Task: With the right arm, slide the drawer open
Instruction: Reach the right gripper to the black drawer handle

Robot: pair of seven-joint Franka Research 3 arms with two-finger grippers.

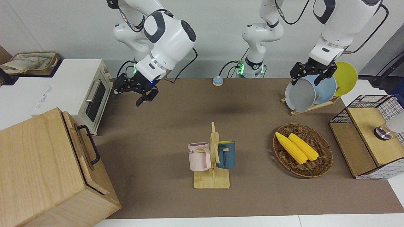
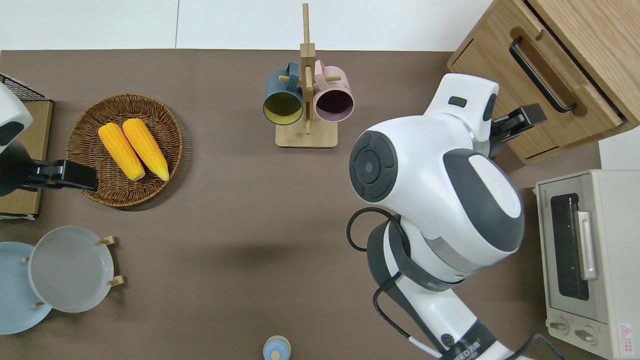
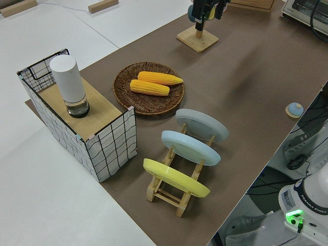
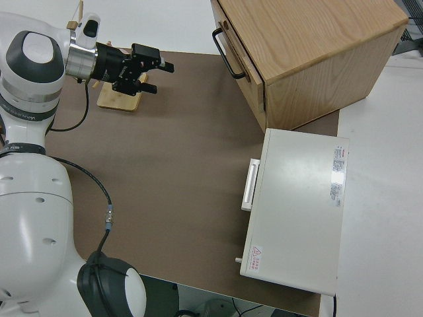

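The drawer (image 1: pixel 79 142) is a light-wood panel with a black U-shaped handle (image 1: pixel 90 144) on the front of the big pale cabinet (image 1: pixel 38 170), at the right arm's end of the table. It sits shut against the cabinet. The handle also shows in the overhead view (image 2: pixel 541 75) and the right side view (image 4: pixel 228 51). My right gripper (image 1: pixel 134 90) is open and empty, turned sideways with its fingers toward the cabinet front. In the overhead view (image 2: pixel 522 120) it is over the mat at the cabinet's foot, apart from the handle. My left gripper (image 1: pixel 311 75) is parked and open.
A white toaster oven (image 1: pixel 91 94) stands beside the cabinet, nearer to the robots. A mug rack (image 1: pixel 212 157) with two mugs stands mid-table. A basket (image 1: pixel 325 164) holds corn. A plate rack (image 1: pixel 312 105), a wire-and-wood rack (image 1: pixel 369 135) and a small blue bell (image 1: pixel 217 81) are also on the table.
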